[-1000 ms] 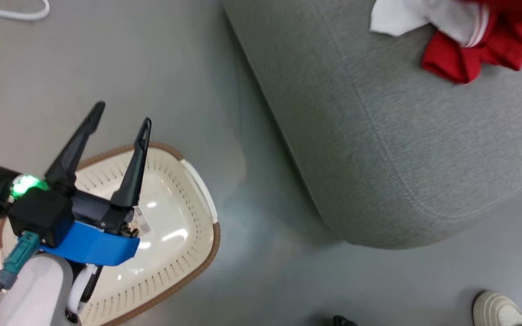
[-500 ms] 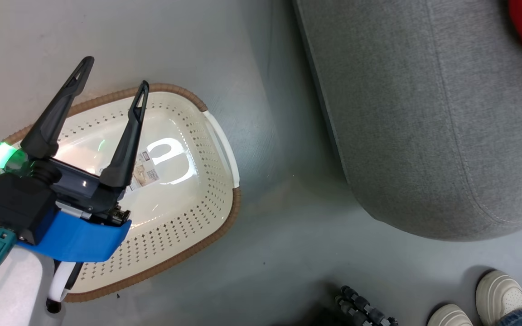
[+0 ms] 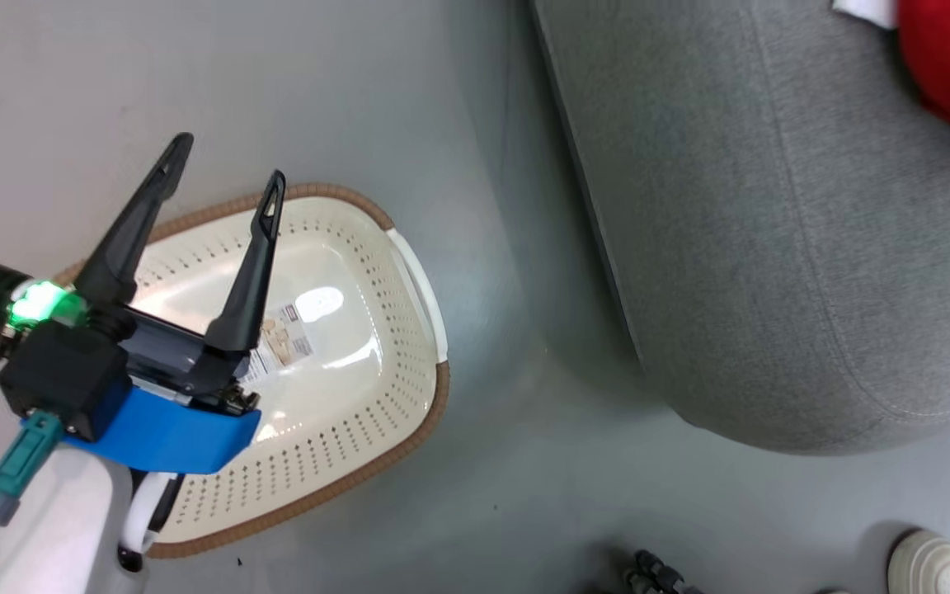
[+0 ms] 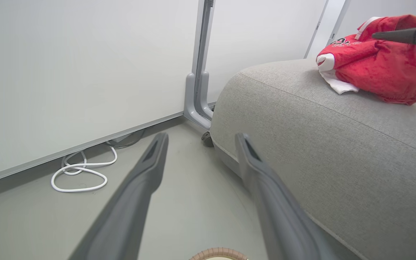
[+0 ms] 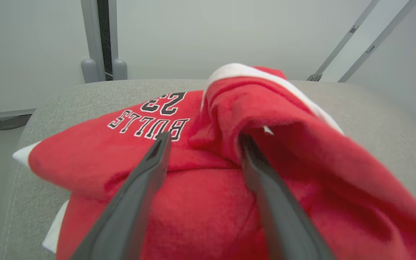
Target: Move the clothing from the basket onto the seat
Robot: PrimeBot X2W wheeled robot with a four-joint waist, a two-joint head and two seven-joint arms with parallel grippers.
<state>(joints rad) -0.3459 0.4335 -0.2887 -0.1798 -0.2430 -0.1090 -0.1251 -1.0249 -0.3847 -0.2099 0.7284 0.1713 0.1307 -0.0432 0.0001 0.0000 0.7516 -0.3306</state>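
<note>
Hovering beside the seat (image 3: 772, 247) over the basket (image 3: 376, 396), where a label (image 3: 284, 346) is seen, the left gripper (image 3: 229, 161) is held spread, and the right gripper (image 5: 204, 137) is likewise held spread against the clothing (image 5: 200, 202) heaped on the seat.

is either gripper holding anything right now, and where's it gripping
Nothing is held. The left gripper is open above the basket; the right gripper is open over the clothing on the seat, one fingertip under a fold.
</note>
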